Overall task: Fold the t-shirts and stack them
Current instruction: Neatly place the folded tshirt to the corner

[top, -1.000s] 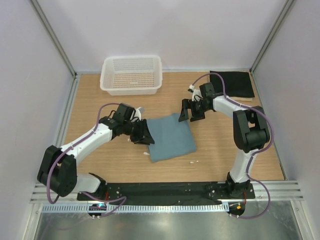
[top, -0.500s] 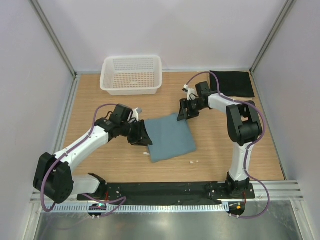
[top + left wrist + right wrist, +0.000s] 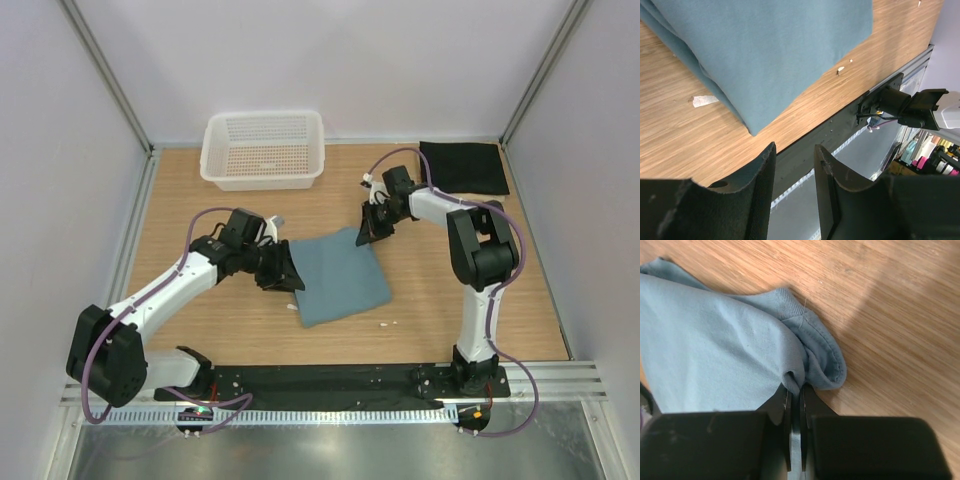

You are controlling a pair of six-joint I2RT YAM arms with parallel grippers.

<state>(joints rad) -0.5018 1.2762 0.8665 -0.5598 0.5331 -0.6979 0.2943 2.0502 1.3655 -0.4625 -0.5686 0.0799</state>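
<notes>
Fingers of the left gripper stand partly apart with nothing between them; the dark rail along the table's near edge and the grey surface beyond it show through the gap. From overhead, that gripper sits just beside the 9 o'clock edge of the teal-blue t-shirt. The shirt lies folded into a rough square near the middle of the wooden table, turned a little askew. A white scrap lies on the wood just beside the shirt's layered edge.

Farther out, at the shirt's 1 o'clock corner, the right gripper is pinched tight on a fold of the teal cloth. The stitched hem curls out just past its tips.

Beyond that, a black t-shirt lies folded flat at the table's 1 o'clock corner, well apart from the teal one. A white mesh basket stands at 11 o'clock, near the back wall.
</notes>
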